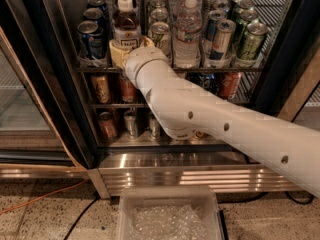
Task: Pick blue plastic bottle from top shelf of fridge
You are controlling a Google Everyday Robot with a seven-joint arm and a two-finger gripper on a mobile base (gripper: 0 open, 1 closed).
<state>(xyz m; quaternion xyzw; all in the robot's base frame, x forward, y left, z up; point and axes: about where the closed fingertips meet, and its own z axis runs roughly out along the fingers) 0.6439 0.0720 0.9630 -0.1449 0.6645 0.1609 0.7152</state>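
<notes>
The blue plastic bottle (125,24), holding dark brown liquid under a white cap and label, stands upright at the front of the top shelf (250,68), second lane from the left. My gripper (127,51) is at the bottle's lower part, at the shelf's front lip. The white wrist hides most of it and the bottle's base. My white arm reaches in from the lower right across the fridge (65,84) opening.
Blue cans (90,39) stand just left of the bottle. A green can (159,34) and clear water bottles (187,39) stand just right, with more cans (250,41) further right. Two lower racks hold cans (102,86). A clear plastic bin (167,216) sits on the floor in front.
</notes>
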